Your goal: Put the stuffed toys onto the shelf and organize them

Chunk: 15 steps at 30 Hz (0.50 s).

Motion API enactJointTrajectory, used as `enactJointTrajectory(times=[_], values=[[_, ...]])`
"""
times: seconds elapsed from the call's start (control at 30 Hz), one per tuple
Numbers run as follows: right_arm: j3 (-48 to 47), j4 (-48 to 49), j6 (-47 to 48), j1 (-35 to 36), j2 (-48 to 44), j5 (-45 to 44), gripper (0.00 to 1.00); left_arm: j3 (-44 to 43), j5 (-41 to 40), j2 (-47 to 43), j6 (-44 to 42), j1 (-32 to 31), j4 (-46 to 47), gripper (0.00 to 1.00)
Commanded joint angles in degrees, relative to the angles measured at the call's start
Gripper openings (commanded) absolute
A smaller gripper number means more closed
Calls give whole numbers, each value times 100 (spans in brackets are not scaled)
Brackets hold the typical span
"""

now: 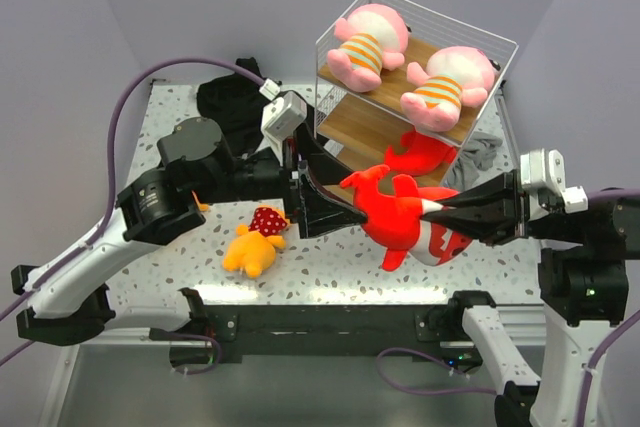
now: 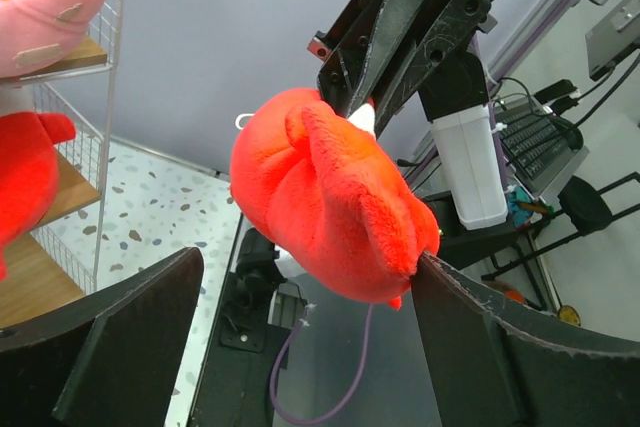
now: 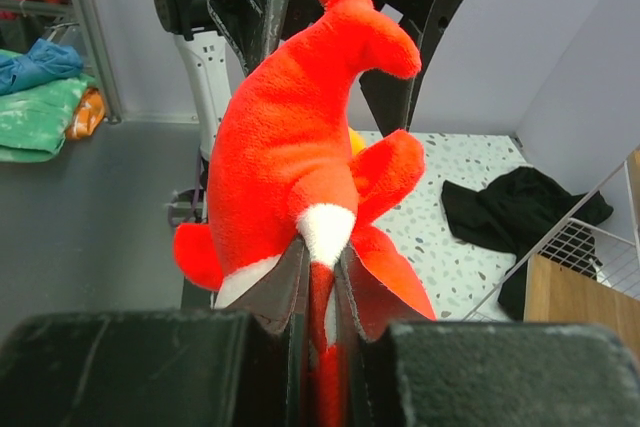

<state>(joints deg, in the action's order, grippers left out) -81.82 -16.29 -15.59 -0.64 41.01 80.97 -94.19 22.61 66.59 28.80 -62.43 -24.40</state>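
**Red fish toy held between both arms**

The red fish-shaped plush toy [image 1: 405, 217] hangs in the air above the speckled white table [image 1: 330, 272], in front of the white wire-frame shelf with wooden boards [image 1: 370, 132]. The right gripper [image 3: 318, 287] is clamped on its white-marked end. The left gripper [image 1: 345, 205] is spread wide around the opposite end, with one finger possibly touching the plush.
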Motion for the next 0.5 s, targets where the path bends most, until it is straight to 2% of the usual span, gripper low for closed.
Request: enactJointTrajectory(times=[0.0, 0.23, 0.37, 0.47], values=[[-220, 12, -190, 20, 91, -81, 0, -213, 331, 82, 240, -32, 384, 88], [-194, -5, -225, 21, 161, -187, 0, -424, 621, 223, 302, -32, 410, 89], [-203, 3, -233, 12, 222, -213, 0, -477, 508, 232, 258, -32, 296, 90], [-238, -5, -277, 12, 302, -266, 0, -504, 420, 276, 179, -32, 191, 80]])
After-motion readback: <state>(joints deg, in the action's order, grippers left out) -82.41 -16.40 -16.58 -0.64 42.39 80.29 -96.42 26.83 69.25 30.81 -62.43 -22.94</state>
